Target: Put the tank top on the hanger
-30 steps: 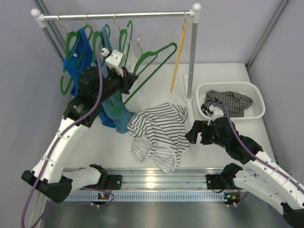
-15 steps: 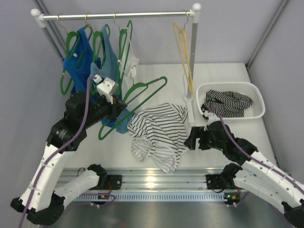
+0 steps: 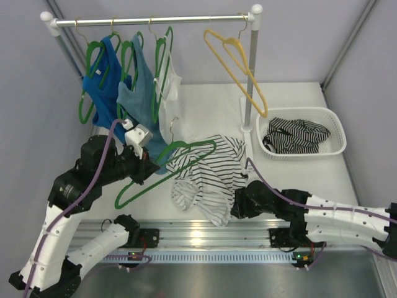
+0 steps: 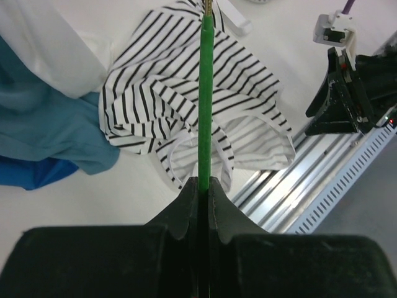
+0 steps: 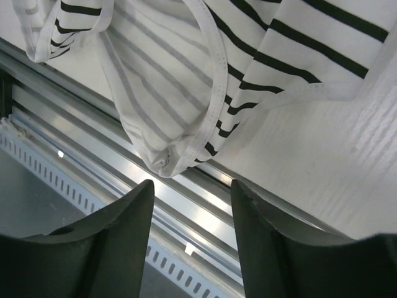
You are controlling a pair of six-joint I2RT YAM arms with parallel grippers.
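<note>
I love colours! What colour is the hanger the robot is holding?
Green. The hanger shows best in the left wrist view, pinched by the left gripper.

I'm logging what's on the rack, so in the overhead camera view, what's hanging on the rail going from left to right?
blue top → teal top → white top → yellow hanger

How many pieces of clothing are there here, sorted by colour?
Blue top: 1
Teal top: 1
Plain white top: 1
White tank top with thin black stripes: 1
Darker striped garment, in the basket: 1
Total: 5
</note>
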